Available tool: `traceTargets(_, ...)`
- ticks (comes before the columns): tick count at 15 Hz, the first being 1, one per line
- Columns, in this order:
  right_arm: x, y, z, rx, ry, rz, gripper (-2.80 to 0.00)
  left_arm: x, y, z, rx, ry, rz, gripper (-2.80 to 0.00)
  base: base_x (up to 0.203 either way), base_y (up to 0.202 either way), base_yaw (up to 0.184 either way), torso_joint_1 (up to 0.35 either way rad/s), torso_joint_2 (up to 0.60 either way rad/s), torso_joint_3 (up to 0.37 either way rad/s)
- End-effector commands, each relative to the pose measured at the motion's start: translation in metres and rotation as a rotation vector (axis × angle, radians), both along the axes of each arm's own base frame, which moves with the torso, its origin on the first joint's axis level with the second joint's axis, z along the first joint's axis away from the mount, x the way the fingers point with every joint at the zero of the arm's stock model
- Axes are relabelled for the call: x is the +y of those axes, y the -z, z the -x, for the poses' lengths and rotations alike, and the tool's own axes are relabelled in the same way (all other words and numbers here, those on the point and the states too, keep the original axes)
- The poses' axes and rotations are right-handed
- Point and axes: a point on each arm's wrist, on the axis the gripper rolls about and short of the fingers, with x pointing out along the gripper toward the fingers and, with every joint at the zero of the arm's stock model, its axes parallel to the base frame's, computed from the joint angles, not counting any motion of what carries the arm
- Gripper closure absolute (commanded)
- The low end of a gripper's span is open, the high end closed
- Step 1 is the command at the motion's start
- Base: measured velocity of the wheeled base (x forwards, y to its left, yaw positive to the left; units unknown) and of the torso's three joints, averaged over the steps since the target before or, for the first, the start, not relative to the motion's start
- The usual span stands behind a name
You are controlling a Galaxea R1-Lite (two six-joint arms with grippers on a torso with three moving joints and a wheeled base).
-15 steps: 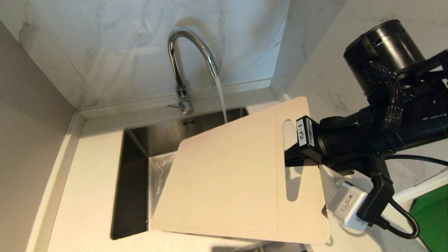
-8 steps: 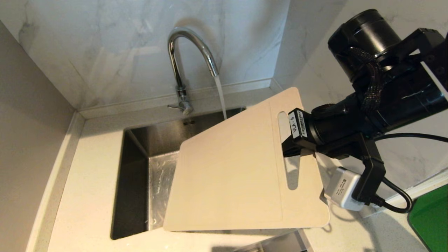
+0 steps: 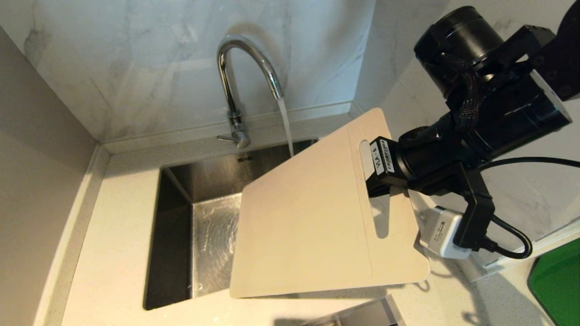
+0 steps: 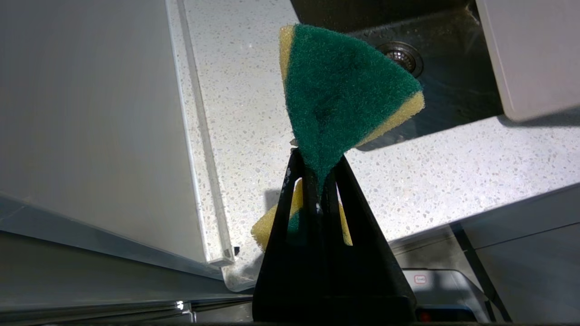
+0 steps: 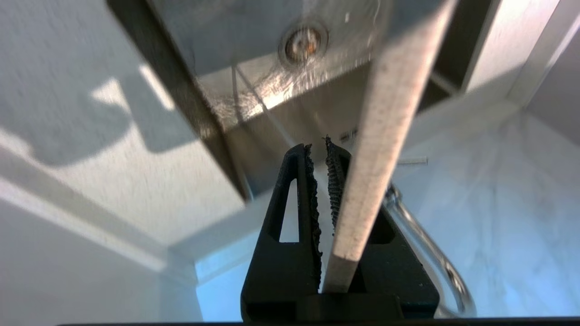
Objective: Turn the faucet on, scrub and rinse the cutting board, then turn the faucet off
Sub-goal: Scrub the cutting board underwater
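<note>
Beige cutting board (image 3: 312, 217) hangs tilted over sink (image 3: 181, 190), below faucet (image 3: 247, 68) stream. Right tool (image 3: 378, 188) pinches its slot end, long axis running toward sink. Left tool (image 4: 317, 181), off sink's near side, pinches sponge (image 4: 344, 90).

Right arm (image 3: 494, 104): matte black cylindrical housings with a braided cable sleeve; a white label with black print sits near the wrist. A silver-white camera module (image 3: 442, 233) hangs on a black bracket, trailing a looped black cable. Both grippers have black triangular fingers (image 5: 294, 199) with cut-out windows and ridged pads.
</note>
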Motion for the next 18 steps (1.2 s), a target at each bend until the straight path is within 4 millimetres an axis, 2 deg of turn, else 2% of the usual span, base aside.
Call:
traceTargets(1,0.001,-0.002,-0.003,-0.017,-0.006,0.009,0.00,0.000,0.000,0.000,0.000,0.000,0.000,0.00,0.000,0.000,0.000,0.000,0.00,0.000)
traceTargets(7,0.007,-0.004,-0.024,-0.041,-0.004,-0.005,0.00,0.000,0.000,0.000,0.000,0.000,0.000,0.00,0.000,0.000,0.000,0.000,0.00,0.000)
traceTargets(12,-0.001,-0.003,-0.028,-0.034,0.006,-0.026,0.00,0.000,0.000,0.000,0.000,0.000,0.000,0.00,0.000,0.000,0.000,0.000,0.00,0.000)
traceTargets(18,0.005,0.006,-0.041,-0.025,-0.010,-0.036,0.00,0.000,0.000,0.000,0.000,0.000,0.000,0.00,0.000,0.000,0.000,0.000,0.00,0.000)
